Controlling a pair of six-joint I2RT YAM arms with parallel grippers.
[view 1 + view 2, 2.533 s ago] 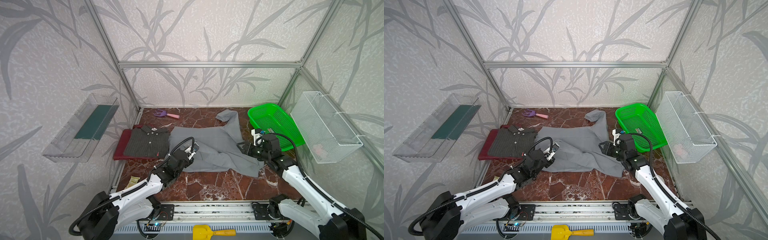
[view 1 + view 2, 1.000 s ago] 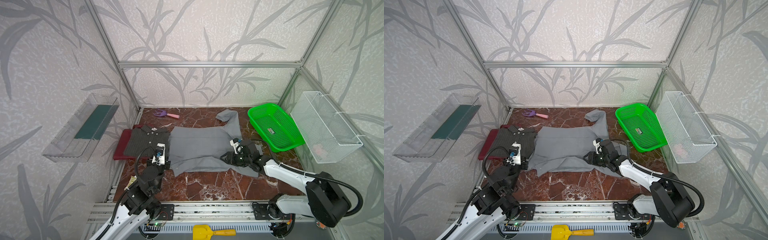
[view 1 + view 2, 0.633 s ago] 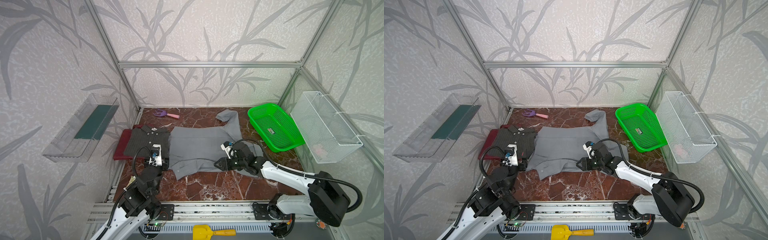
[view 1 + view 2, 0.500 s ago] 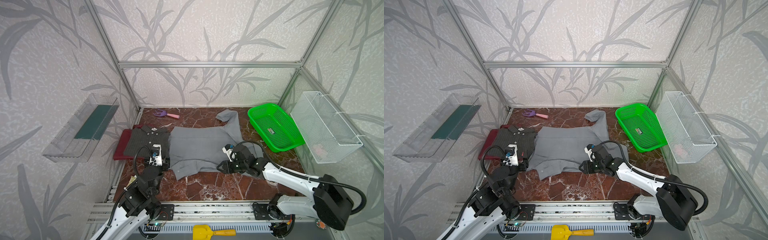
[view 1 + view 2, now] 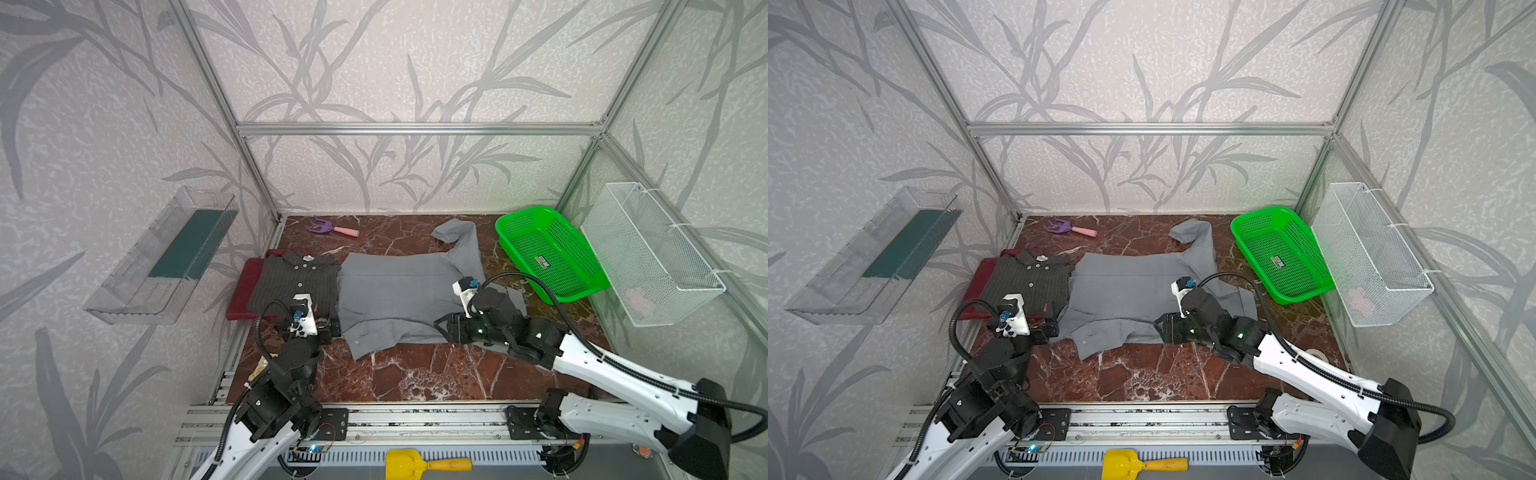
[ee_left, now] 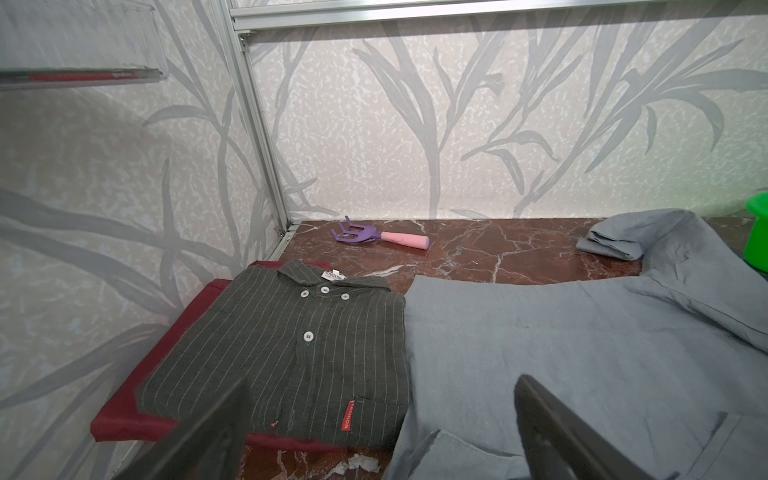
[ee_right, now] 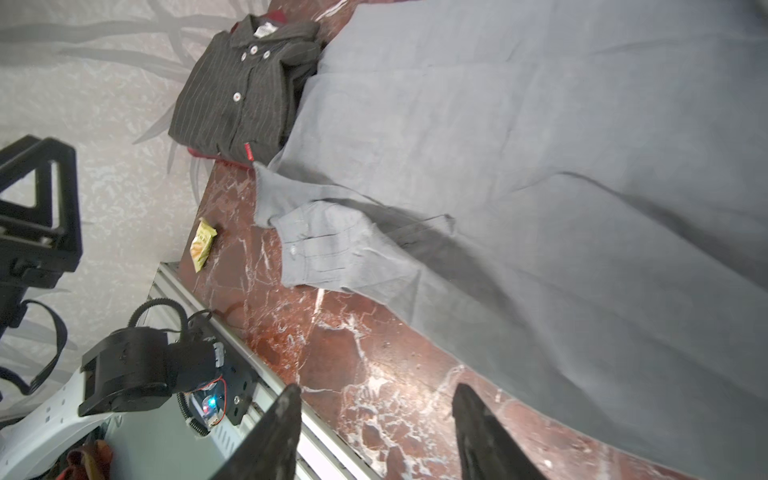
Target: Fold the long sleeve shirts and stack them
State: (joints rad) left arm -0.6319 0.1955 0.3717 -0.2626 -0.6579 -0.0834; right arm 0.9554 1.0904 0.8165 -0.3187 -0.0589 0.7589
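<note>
The red-brown marble bench (image 5: 415, 374) bears a spread light grey shirt (image 5: 395, 291), a folded maroon shirt (image 5: 241, 291) at the left, a toy rake (image 5: 332, 228) at the back, a green mesh basket (image 5: 573, 257), and a yellow packet (image 7: 203, 245).

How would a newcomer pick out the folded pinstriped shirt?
Go to the left edge of the red-brown marble tabletop. There a folded dark grey collared shirt lies on a folded maroon shirt. Unlike the plain light grey shirt spread beside it, it has thin pinstripes.
</note>
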